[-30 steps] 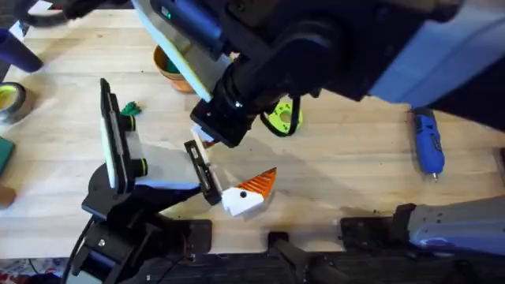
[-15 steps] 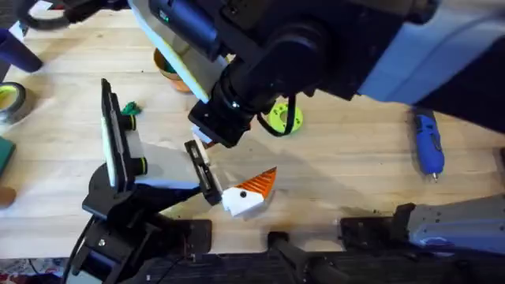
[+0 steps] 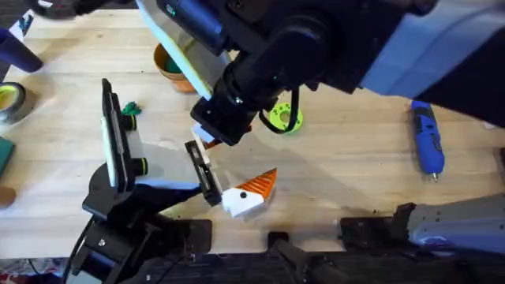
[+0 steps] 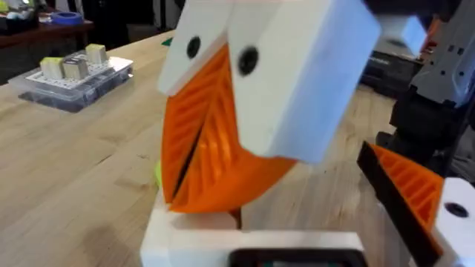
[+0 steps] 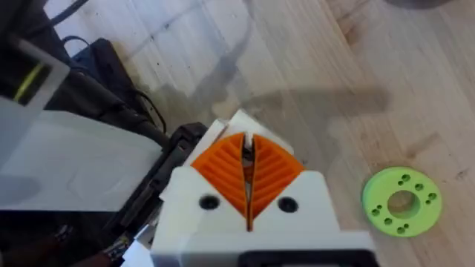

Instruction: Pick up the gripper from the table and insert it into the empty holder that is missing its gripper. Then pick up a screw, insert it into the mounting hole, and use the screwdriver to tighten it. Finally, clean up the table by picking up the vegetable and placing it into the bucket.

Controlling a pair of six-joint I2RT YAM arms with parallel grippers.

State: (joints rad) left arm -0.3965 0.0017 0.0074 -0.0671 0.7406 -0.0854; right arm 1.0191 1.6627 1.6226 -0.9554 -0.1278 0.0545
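Right gripper (image 5: 247, 144) hangs over the middle of the worktop, its orange pads (image 5: 278, 169) pressed together. A small dark speck sits at the seam near the tips; what it is cannot be told. In the overhead view the right gripper (image 3: 211, 136) is just above the far end of the holder (image 3: 203, 172), beside the green disc (image 3: 282, 118).

Left gripper (image 4: 200, 148) is wide open.

Positions of task items:
- The gripper (image 3: 248, 192) is held above the table near the front edge, white base against the near end of the holder, orange tip pointing toward the right edge. In the left wrist view it (image 4: 412, 196) sits against a black bar.
- The screwdriver (image 3: 427, 142) lies flat near the right edge, well apart from both arms.
- The vegetable (image 3: 130, 109) lies toward the left edge, just beside the upright black plate of the mount.
- The bucket (image 3: 170, 67) stands near the far edge – partly covered by an arm.
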